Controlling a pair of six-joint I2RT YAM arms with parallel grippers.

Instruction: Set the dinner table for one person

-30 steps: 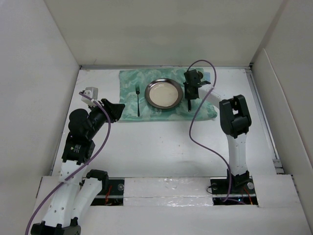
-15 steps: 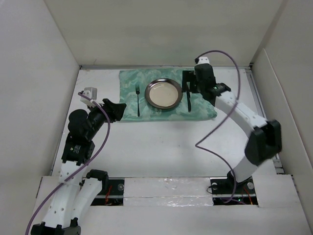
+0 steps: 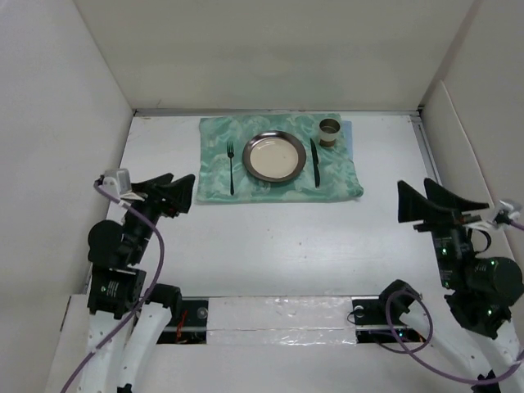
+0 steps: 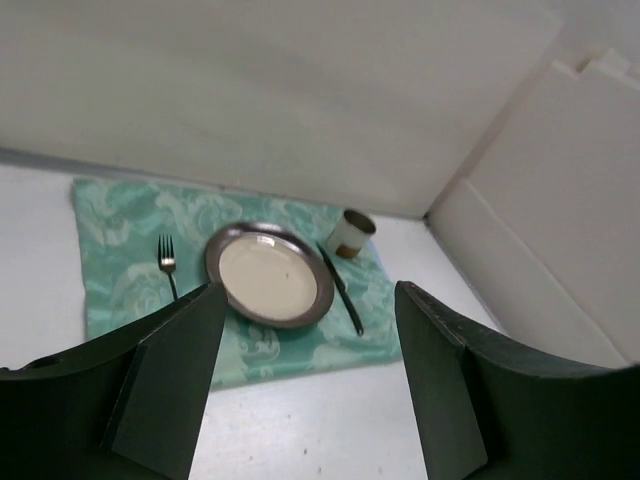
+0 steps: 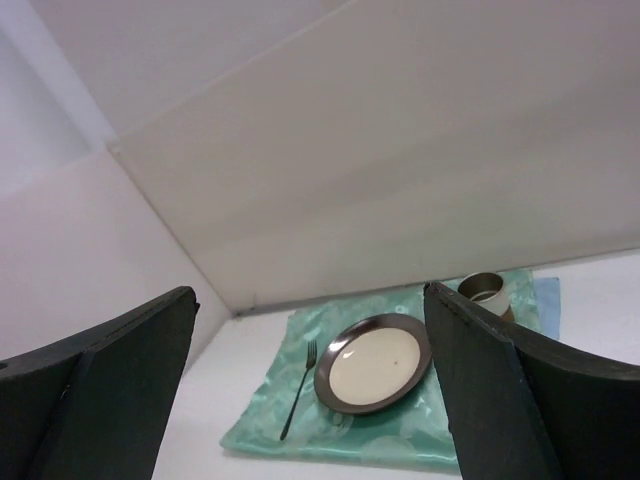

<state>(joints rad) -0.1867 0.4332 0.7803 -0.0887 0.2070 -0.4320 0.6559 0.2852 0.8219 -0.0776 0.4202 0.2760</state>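
Observation:
On the dinner table [image 3: 270, 246] a green patterned cloth [image 3: 214, 155] lies at the far middle. It carries a dark-rimmed plate [image 3: 274, 156] with a fork [image 3: 231, 168] on its left, a black knife [image 3: 313, 162] on its right and a small cup [image 3: 330, 130] at the far right corner. My left gripper [image 3: 190, 192] hangs open near the cloth's left edge, holding nothing. My right gripper [image 3: 413, 187] is open and empty, well to the right of the cloth. The left wrist view shows plate [image 4: 270, 275], fork [image 4: 168, 265], knife [image 4: 342, 290] and cup [image 4: 350, 233] ahead of its gripper [image 4: 310, 300].
White panels wall the table on the left, back and right. A pale blue piece [image 3: 349, 131] peeks out beside the cup. In the right wrist view the plate [image 5: 375, 365], fork [image 5: 300, 390] and cup [image 5: 487, 292] lie far ahead of the gripper [image 5: 310, 295].
My right arm has let go at the cloth's far right corner, leaving the cup there, and swung back to the near right with its jaws wide. My left arm drew back slightly and opened wider.

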